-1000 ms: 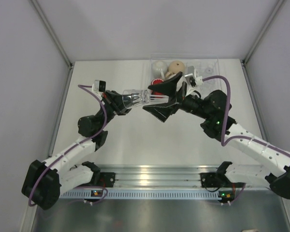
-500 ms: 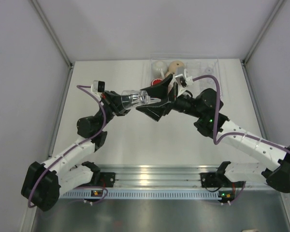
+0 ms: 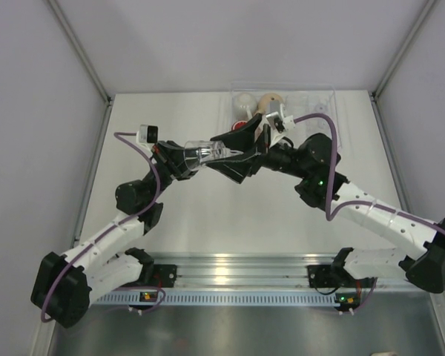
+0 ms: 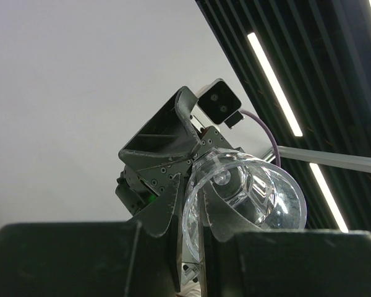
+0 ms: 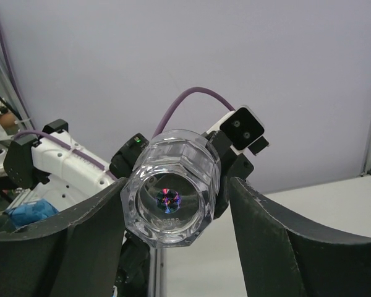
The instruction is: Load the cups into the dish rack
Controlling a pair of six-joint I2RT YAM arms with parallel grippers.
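A small clear glass point(image 3: 208, 153) hangs in the air between the two arms, lying on its side over the middle of the table. My left gripper point(image 3: 193, 157) is shut on its rim, one finger point(image 4: 167, 204) outside the wall and the other inside the mouth of the glass point(image 4: 247, 192). My right gripper point(image 3: 222, 152) straddles the base of the glass point(image 5: 170, 198). Its left finger point(image 5: 93, 229) is at the glass, and a gap shows at the right finger point(image 5: 278, 229). The dish rack point(image 3: 322, 104) stands at the back, holding a tan mug point(image 3: 268, 100), a white mug point(image 3: 242, 101) and a red mug point(image 3: 241, 124).
Grey walls with metal posts point(image 3: 81, 59) close in the table on the left, right and back. A metal rail point(image 3: 230, 267) runs along the near edge between the arm bases. The right arm's wrist point(image 3: 315, 170) hangs just in front of the rack.
The right gripper has slid left over the glass's base and its fingers have narrowed around it. The left gripper has kept hold of the rim and shifted slightly left.
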